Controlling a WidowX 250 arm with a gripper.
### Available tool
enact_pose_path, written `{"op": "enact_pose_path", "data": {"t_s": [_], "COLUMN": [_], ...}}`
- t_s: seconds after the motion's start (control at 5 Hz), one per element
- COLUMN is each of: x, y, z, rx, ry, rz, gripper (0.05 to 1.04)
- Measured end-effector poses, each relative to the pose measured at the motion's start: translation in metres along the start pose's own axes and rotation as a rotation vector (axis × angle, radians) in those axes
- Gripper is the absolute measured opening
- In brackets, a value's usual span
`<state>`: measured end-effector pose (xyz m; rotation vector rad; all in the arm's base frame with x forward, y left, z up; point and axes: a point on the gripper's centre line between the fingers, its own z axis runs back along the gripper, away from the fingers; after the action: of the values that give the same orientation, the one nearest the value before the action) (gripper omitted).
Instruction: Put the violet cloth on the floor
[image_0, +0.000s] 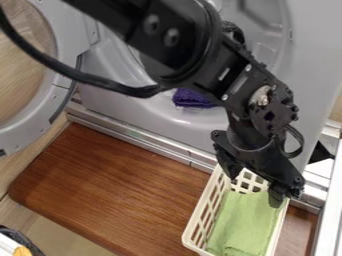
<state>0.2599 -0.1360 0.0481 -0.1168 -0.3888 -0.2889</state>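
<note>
Clearly, the violet cloth (192, 98) lies at the dryer (153, 111) mouth's lower edge, beyond the basket's (202, 210) far-left corner from the wide-spread claw (254, 189).

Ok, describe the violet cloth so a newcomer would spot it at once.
Find the grey machine, its round door open at left. Low in its opening, partly hidden by the black robot arm, lies a small bunched cloth. It is deep violet, unlike the light green cloth in the cream plastic basket.

One close camera looks slantwise down over a board (120, 185) toward a grey appliance (107, 107).
</note>
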Motion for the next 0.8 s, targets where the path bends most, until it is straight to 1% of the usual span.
{"op": "enact_pose_path", "data": {"t_s": [0.2, 0.4, 0.6, 0.8], "x": [-0.007, -0.016, -0.022, -0.013], "y": [0.002, 0.035, 0.061, 0.082], "z": [-0.005, -0.003, 0.001, 0.013], "rx": [0.011, 0.094, 0.145, 0.177], "ry": [0.027, 0.010, -0.027, -0.099], "rz": [0.008, 0.128, 0.225, 0.293], "gripper": [1.001, 1.001, 1.001, 1.001]}}
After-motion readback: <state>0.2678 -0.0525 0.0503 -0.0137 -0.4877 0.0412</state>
